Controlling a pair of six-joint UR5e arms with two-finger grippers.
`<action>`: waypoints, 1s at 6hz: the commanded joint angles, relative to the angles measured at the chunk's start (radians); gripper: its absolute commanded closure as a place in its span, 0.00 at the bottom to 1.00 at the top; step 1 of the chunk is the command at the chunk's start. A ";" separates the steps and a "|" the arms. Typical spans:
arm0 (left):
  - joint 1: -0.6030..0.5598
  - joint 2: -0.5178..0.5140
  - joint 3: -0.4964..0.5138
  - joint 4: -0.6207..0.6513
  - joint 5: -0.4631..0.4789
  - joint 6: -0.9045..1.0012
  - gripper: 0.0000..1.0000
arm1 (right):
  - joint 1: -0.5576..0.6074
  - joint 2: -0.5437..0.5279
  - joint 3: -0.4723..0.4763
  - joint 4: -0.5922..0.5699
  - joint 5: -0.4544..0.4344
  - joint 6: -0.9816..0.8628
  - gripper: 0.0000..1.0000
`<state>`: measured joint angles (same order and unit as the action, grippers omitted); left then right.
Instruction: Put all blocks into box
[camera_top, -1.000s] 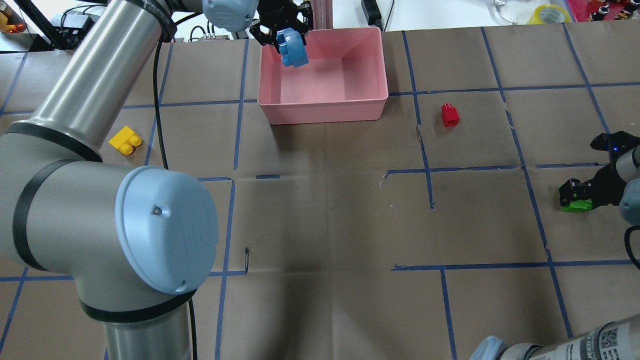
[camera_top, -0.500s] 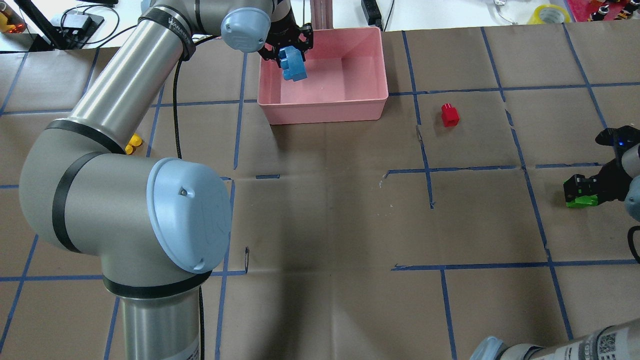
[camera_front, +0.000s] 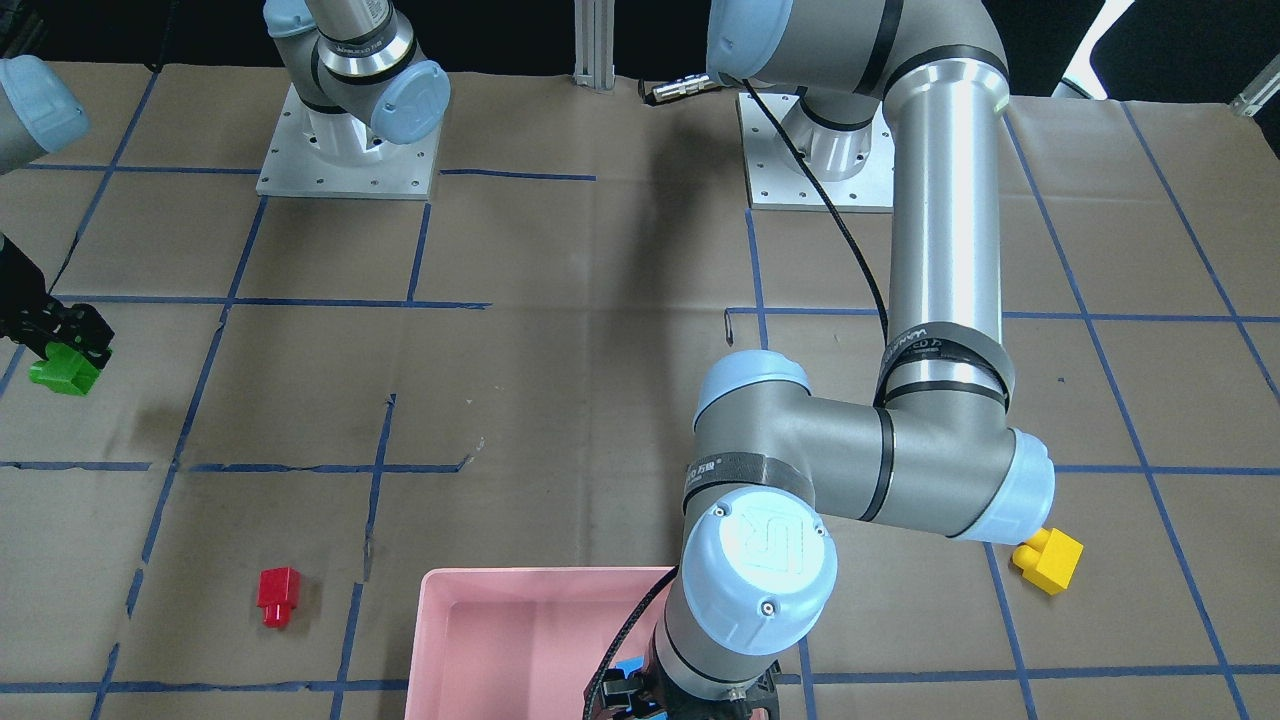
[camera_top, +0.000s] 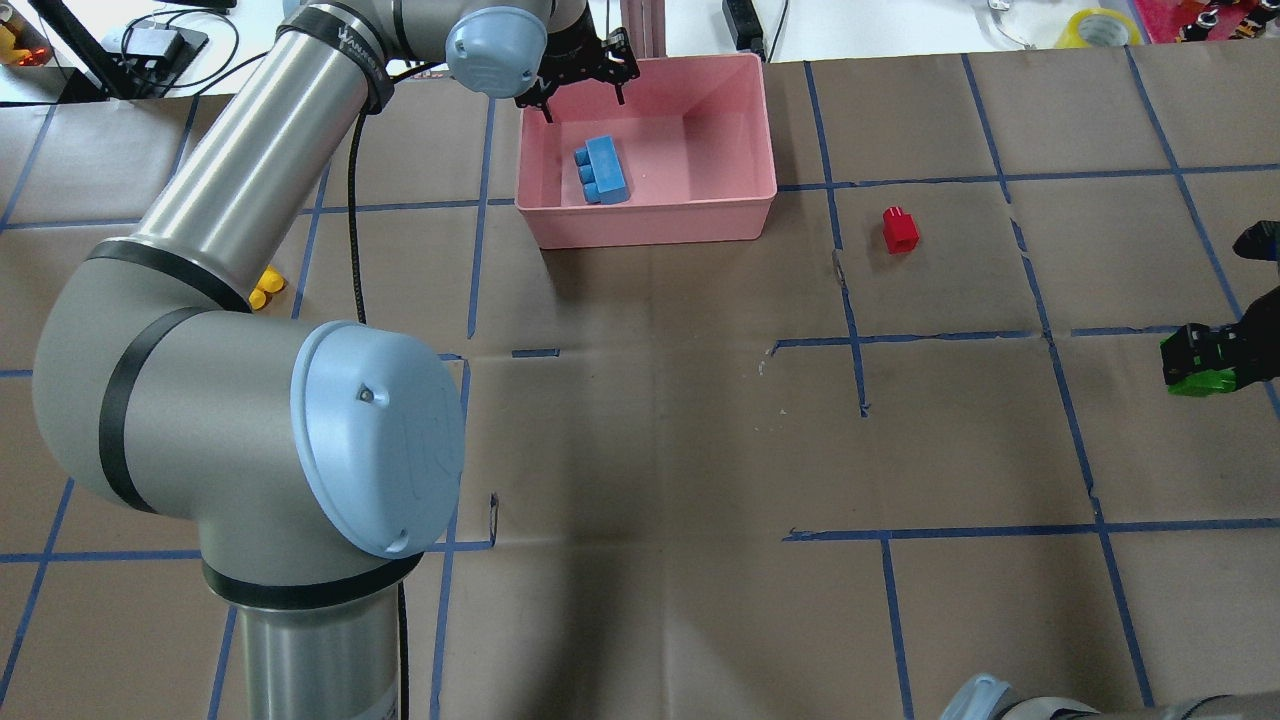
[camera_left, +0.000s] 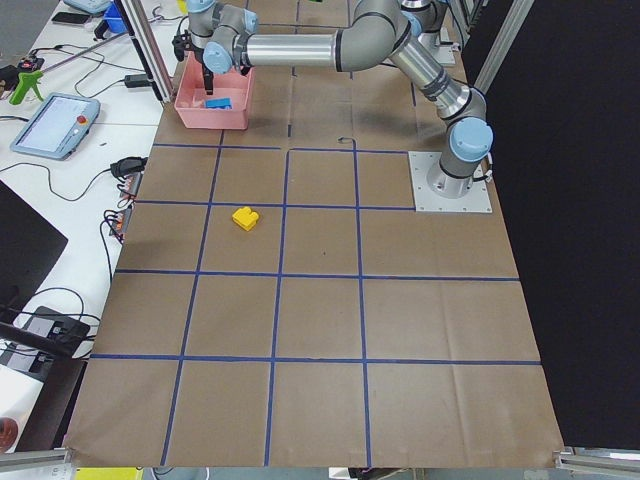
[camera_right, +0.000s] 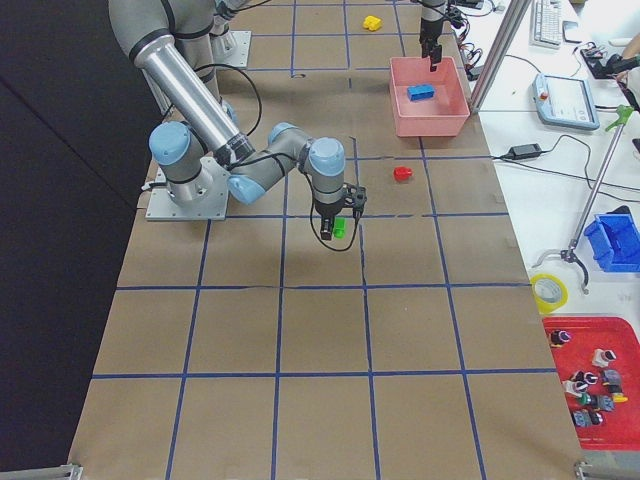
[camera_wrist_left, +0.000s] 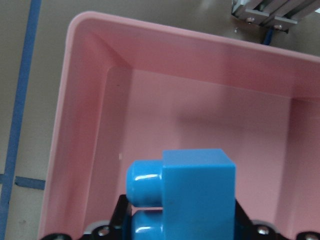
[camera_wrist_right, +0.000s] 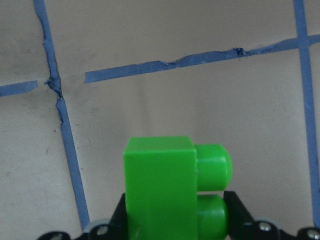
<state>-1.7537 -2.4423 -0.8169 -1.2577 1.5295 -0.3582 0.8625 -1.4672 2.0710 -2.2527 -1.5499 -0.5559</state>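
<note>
The blue block (camera_top: 601, 171) lies on the floor of the pink box (camera_top: 650, 215), near its left wall. My left gripper (camera_top: 582, 98) hangs open above the box's far left corner, fingers spread, holding nothing. The left wrist view shows the blue block (camera_wrist_left: 187, 195) close below, inside the box (camera_wrist_left: 80, 125). My right gripper (camera_top: 1197, 362) is shut on the green block (camera_top: 1200, 380) at the table's right side; the block also shows in the right wrist view (camera_wrist_right: 165, 190). The red block (camera_top: 900, 230) stands right of the box. The yellow block (camera_top: 262, 290) is half hidden by my left arm.
My left arm's elbow and forearm (camera_top: 250, 300) cover much of the table's left half. Blue tape lines grid the brown table (camera_top: 650, 450). A metal post (camera_top: 640, 25) stands just behind the box. Clutter and a tape roll (camera_top: 1100, 25) lie beyond the table's far edge.
My left gripper has opened and the blue block has dropped from it onto the box's floor. My right gripper has lifted the green block higher above the table.
</note>
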 joint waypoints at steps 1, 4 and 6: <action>0.000 0.122 -0.002 -0.075 -0.008 0.011 0.00 | 0.063 -0.105 -0.093 0.114 0.008 -0.016 0.97; 0.075 0.255 -0.024 -0.235 0.001 0.186 0.00 | 0.348 -0.076 -0.248 0.142 0.191 0.174 0.97; 0.277 0.267 -0.063 -0.255 -0.002 0.498 0.00 | 0.592 0.066 -0.427 0.134 0.238 0.379 0.97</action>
<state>-1.5726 -2.1836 -0.8607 -1.5048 1.5292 -0.0052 1.3325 -1.4786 1.7434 -2.1153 -1.3308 -0.2787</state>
